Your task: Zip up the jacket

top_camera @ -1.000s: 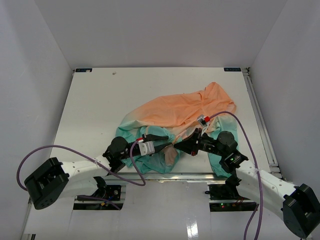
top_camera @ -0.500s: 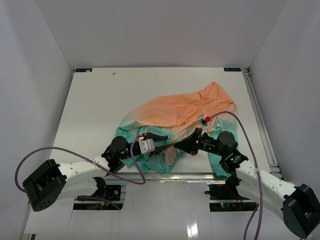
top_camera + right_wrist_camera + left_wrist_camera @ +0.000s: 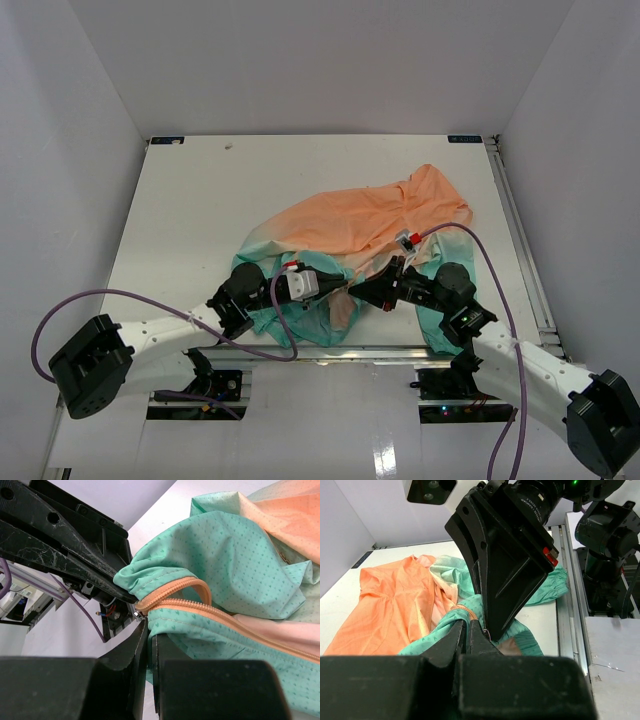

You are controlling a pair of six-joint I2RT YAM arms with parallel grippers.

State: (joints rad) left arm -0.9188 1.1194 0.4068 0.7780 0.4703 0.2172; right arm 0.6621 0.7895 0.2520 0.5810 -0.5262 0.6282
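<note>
Overhead, I see the jacket [image 3: 370,225] bunched toward 4 o'clock on the table [image 3: 180,220]; in the left wrist view, my left gripper [image 3: 468,630] is pressed together on its teal hem; in the right wrist view, my right gripper [image 3: 147,630] pinches the end of the orange zipper [image 3: 175,587].

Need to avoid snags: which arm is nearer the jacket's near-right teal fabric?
Right. The right arm lies over that teal fabric; the left arm sits across the jacket, to its left.

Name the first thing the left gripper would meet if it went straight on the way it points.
Probably the jacket, its teal zipper edge bunched at the tips; close behind, the right gripper, facing almost tip to tip. Depth is unclear.
</note>
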